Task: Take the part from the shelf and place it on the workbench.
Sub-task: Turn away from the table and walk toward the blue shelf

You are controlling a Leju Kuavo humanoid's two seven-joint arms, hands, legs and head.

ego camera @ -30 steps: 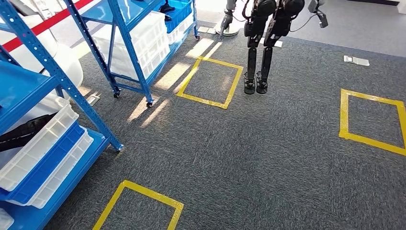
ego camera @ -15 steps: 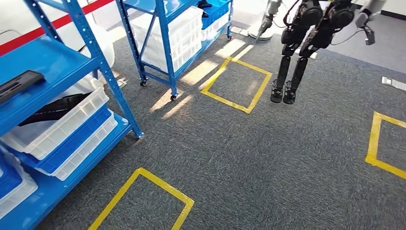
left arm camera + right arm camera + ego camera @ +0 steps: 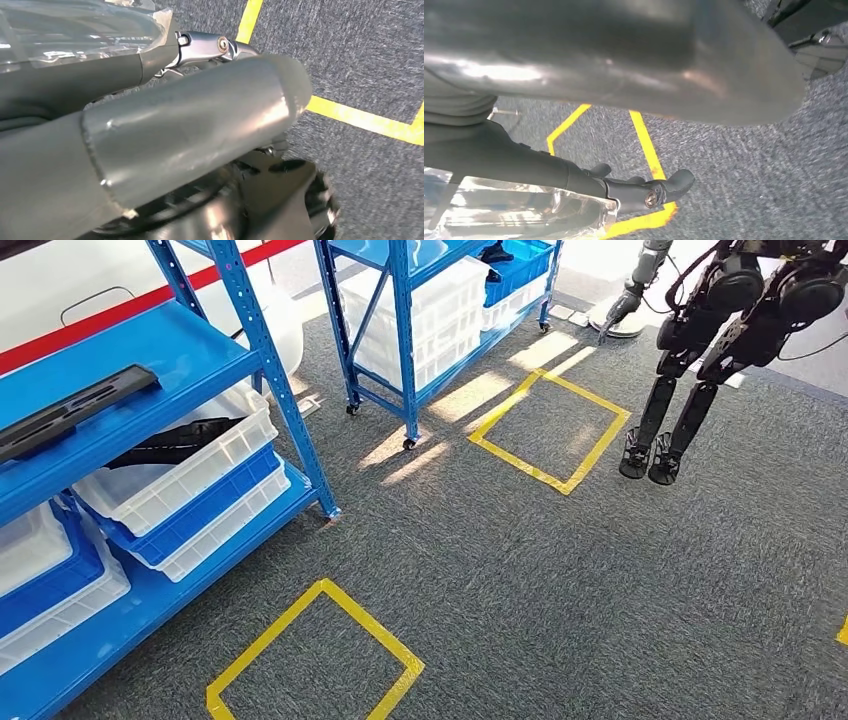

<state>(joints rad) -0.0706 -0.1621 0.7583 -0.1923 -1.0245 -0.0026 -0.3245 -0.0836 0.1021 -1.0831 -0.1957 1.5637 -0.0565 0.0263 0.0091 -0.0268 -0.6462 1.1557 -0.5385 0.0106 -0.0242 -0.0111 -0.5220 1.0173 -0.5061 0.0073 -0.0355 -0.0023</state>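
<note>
As your view has swung toward the shelf, its black part now sits at nine o'clock; both hands are open.

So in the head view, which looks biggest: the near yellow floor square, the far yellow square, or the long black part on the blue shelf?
1. Near yellow square
2. Far yellow square; though farther off, so real size is unsure
3. Black part on the blue shelf
</note>
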